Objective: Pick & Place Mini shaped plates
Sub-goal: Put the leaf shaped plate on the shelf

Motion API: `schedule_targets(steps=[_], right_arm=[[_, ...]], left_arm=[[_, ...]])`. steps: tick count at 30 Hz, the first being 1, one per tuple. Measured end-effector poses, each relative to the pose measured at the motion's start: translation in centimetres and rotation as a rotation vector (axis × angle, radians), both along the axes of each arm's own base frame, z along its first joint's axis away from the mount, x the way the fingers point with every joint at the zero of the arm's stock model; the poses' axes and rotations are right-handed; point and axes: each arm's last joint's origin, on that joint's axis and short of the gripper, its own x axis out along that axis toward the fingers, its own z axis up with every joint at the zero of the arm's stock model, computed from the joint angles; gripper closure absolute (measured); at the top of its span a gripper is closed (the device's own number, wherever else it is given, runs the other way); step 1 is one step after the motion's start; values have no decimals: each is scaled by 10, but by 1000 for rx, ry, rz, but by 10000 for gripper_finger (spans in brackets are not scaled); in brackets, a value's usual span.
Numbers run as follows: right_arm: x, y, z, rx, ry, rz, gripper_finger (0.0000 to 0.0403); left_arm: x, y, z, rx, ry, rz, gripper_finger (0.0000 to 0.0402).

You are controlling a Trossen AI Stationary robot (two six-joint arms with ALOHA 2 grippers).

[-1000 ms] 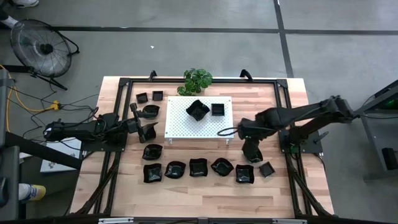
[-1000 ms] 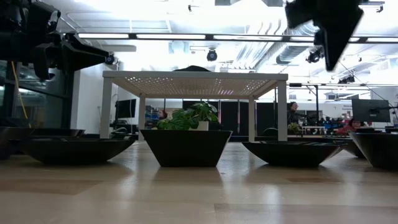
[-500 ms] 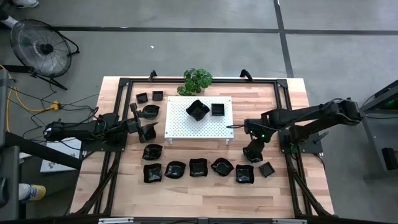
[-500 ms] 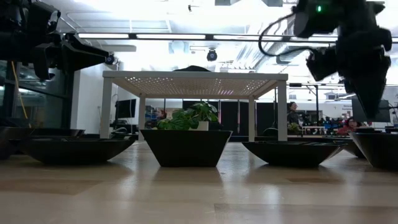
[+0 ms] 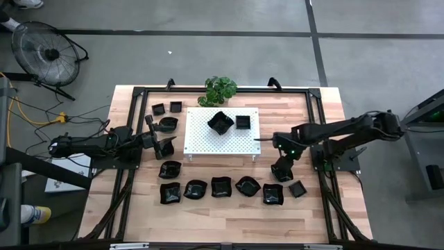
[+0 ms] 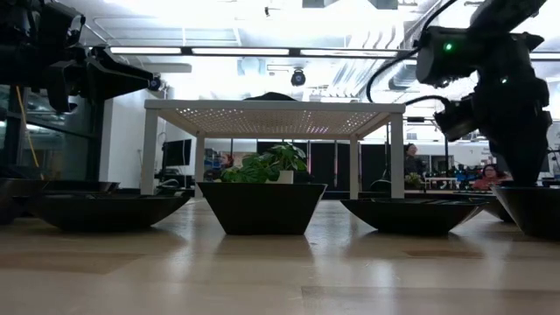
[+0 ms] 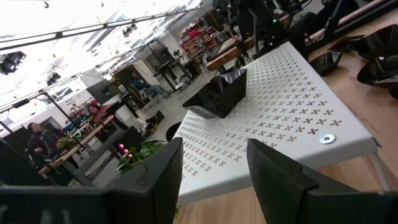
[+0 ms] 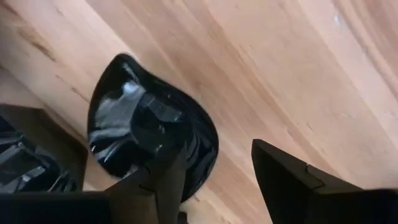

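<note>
Several glossy black mini plates lie in a row near the table's front edge, with a curved one [image 5: 272, 194] [image 8: 124, 146] just behind the row's right end. My right gripper [image 5: 280, 175] [image 8: 217, 180] points steeply down at this plate's far rim and is open. One finger is over the plate's hollow, the other over bare wood beside it. In the low view another plate [image 6: 534, 206] hides the fingertips. Two plates [image 5: 220, 122] [image 5: 242, 121] rest on the white perforated board [image 5: 205, 141]. My left gripper [image 5: 166, 145] [image 7: 211, 180] waits open and level at the table's left, facing the board.
More plates lie at the far left [image 5: 166, 109] and left of centre [image 5: 170, 169]. A square one [image 5: 297, 188] sits just right of my right gripper. A potted plant [image 5: 220, 89] stands behind the board. A black frame [image 5: 319, 139] runs around the tabletop.
My right gripper has come down from high above the table toward the curved plate just behind the right end of the front row. It has tipped more steeply downward and rolled a little. No plate has moved.
</note>
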Motion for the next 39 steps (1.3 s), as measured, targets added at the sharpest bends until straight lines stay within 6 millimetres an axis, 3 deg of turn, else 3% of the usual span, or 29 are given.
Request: schedule_targets(steps=[18, 39], right_arm=[[15, -1, -18, 3, 2, 49, 233], [15, 0, -17, 12, -9, 105, 397]], left_arm=[[0, 0, 0, 0, -1, 0, 227], [0, 0, 0, 0, -1, 0, 227]])
